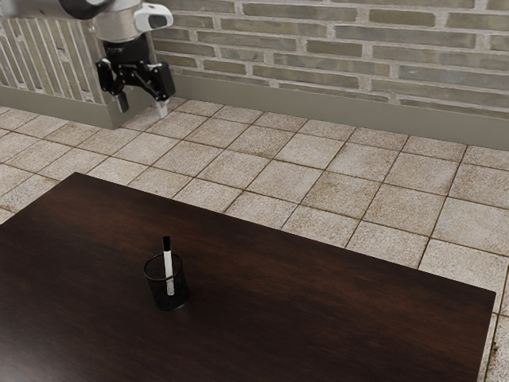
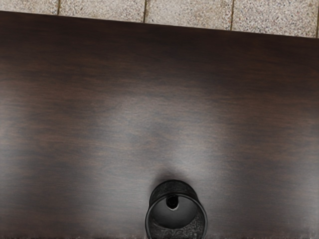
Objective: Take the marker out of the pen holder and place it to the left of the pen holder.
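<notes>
Dark brown wooden desk (image 1: 318, 286) below; our black two-finger hand (image 1: 142, 106) hangs high, fingers parted, empty. Toward six o'clock from it in the exterior view, the white, black-capped marker (image 1: 169, 274) stands nearly upright inside the round black mesh pen holder (image 1: 161, 298).

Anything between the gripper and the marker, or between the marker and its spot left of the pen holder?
Nothing visible stands between the open gripper and the marker. Toward the tabletop, only the pen holder is in the way, around the marker's lower part, so it likely needs lifting out first.
</notes>
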You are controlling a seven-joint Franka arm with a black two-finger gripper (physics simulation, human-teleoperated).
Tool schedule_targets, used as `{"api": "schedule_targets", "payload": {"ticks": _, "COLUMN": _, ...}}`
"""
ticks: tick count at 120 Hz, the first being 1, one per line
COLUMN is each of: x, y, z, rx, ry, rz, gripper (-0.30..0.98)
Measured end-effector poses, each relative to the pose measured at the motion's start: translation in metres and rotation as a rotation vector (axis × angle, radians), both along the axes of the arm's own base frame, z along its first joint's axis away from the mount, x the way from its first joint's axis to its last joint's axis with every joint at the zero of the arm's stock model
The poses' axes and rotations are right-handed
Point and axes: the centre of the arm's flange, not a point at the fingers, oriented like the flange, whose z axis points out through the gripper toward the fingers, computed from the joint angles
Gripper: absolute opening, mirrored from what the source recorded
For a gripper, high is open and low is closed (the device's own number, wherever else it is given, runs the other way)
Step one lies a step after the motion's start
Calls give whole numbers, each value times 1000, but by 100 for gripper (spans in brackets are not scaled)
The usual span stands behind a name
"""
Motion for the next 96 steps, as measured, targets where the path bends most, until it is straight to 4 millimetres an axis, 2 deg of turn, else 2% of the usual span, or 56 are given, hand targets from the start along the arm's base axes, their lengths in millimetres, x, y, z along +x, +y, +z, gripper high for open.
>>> {"api": "schedule_targets", "payload": {"ticks": 14, "x": 0, "y": 2, "z": -4, "rx": 2, "ry": 14, "rz": 7, "gripper": 69}}
{"api": "schedule_targets", "payload": {"ticks": 24, "x": -1, "y": 4, "z": -23, "rx": 9, "ry": 60, "rz": 10, "gripper": 69}}
{"api": "schedule_targets", "payload": {"ticks": 32, "x": 5, "y": 4, "z": -62, "rx": 9, "ry": 122, "rz": 10, "gripper": 69}}
{"api": "schedule_targets", "payload": {"ticks": 41, "x": 25, "y": 5, "z": -116, "rx": 12, "ry": 188, "rz": 9, "gripper": 69}}
{"api": "schedule_targets", "payload": {"ticks": 60, "x": 41, "y": 6, "z": -185, "rx": 10, "ry": 251, "rz": 5, "gripper": 69}}
{"api": "schedule_targets", "payload": {"ticks": 81, "x": 11, "y": -6, "z": -231, "rx": -13, "ry": 301, "rz": -11, "gripper": 69}}
{"api": "schedule_targets", "payload": {"ticks": 96, "x": -3, "y": -9, "z": -253, "rx": -31, "ry": 292, "rz": -11, "gripper": 69}}
